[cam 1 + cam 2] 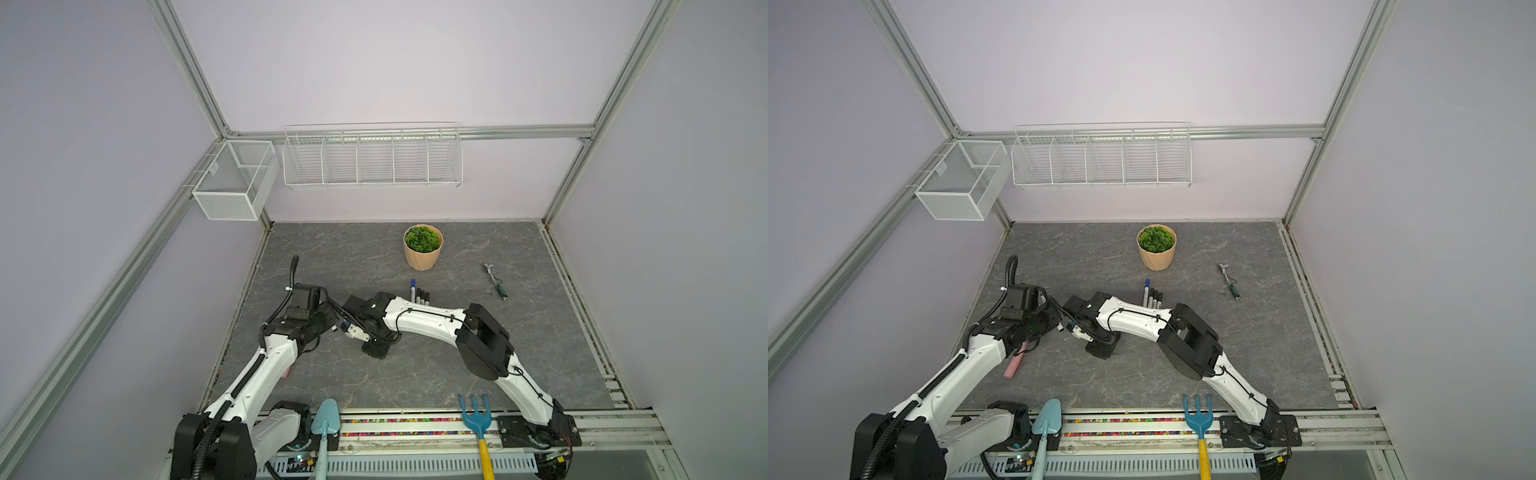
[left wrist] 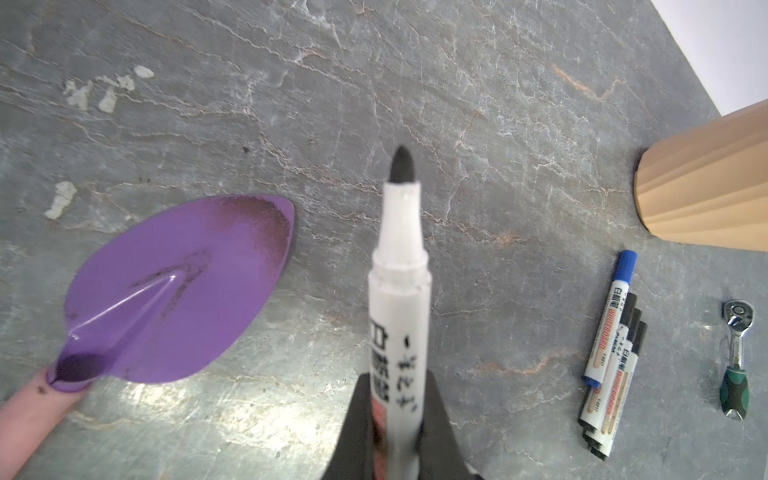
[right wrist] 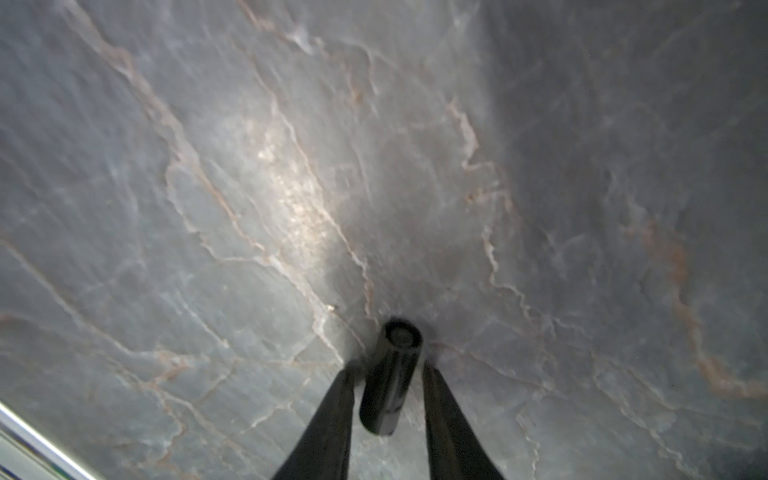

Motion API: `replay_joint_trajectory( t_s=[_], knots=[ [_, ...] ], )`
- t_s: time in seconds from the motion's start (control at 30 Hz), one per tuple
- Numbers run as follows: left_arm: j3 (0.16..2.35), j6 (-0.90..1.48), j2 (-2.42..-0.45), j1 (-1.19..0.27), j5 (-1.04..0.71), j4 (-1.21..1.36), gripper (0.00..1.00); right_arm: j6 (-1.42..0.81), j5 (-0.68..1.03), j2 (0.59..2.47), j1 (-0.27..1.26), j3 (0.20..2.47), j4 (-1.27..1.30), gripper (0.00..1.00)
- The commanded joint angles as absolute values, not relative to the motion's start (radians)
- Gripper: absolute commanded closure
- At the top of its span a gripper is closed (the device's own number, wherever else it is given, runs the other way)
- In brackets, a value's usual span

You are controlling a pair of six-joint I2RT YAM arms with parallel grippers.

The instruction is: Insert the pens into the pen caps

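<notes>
In both top views four capped pens [image 1: 420, 296] are laid at six o'clock of the plant pot [image 1: 422, 249], clear of the work. In the left wrist view an uncapped pen [image 2: 399, 270] is clamped by the left gripper [image 2: 397, 376], tip bared for capping, a purple trowel [image 2: 174, 291] lying clear. In the right wrist view a black cap [image 3: 388, 390] is straddled by the right gripper [image 3: 388, 370], jaws apart.

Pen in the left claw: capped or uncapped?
Uncapped: the pen shows a bare black nib in the left wrist view, no cap on it.
</notes>
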State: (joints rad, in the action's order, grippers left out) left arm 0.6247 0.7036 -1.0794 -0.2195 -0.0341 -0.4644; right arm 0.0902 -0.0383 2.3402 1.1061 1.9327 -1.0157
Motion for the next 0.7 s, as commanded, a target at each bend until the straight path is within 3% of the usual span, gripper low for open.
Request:
replay_joint_trajectory(
  t_s=[0.0, 0.23, 0.5, 0.67],
  knots=[
    [0.610, 0.725, -1.084, -0.216, -0.052, -0.437, 1.00, 0.099, -0.090, 2.461, 1.080, 1.898, -0.965, 0.67],
    [0.620, 0.725, -1.085, -0.216, -0.047, -0.444, 1.00, 0.124, -0.051, 2.490, 1.079, 1.914, -0.930, 0.66],
    [0.617, 0.718, -1.097, -0.216, -0.077, -0.421, 1.00, 0.106, 0.037, 2.518, 1.040, 1.944, -0.910, 0.92],
    [0.620, 0.694, -1.099, -0.221, -0.113, -0.394, 1.00, 0.099, 0.122, 2.387, 0.982, 1.916, -0.812, 0.93]
  ],
)
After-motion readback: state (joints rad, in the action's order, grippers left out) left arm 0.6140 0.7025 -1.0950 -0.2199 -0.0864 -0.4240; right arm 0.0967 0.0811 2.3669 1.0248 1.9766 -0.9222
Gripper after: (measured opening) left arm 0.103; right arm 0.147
